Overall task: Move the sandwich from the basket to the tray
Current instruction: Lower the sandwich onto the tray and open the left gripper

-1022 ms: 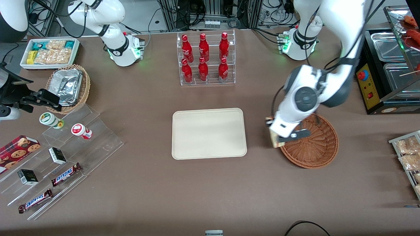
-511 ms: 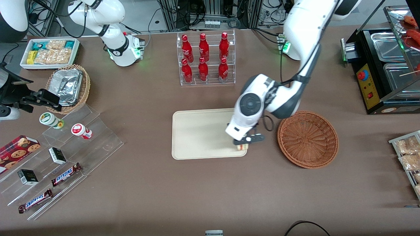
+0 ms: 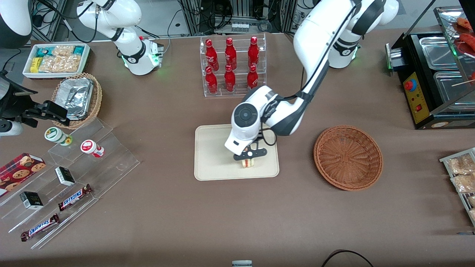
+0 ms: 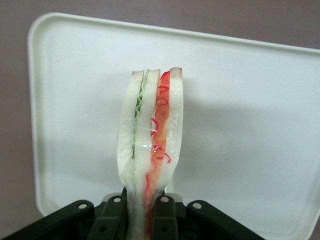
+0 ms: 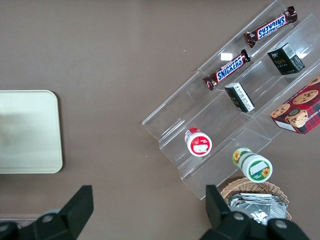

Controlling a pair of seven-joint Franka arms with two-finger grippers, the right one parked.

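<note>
1. Gripper (image 3: 249,158) is clamping the sandwich (image 4: 150,150) by its base, cut edge facing the wrist camera.
2. Sandwich is hanging over the tray (image 3: 211,155), clear of the basket (image 3: 348,157), ready for lowering.

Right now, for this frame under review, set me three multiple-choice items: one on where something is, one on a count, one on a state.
1. Where is the sandwich?
A. in the basket
B. over the tray, held in the gripper
C. lying on the bare table

2. How many red bottles stand in the clear rack?
A. four
B. six
C. eight

3. What is in the basket?
A. nothing
B. the sandwich
C. foil containers

Key: 1 B, since the wrist view shows the fingers clamped on the wedge with the tray beneath; 2 B, two rows of three; 3 A, only bare weave shows inside.
</note>
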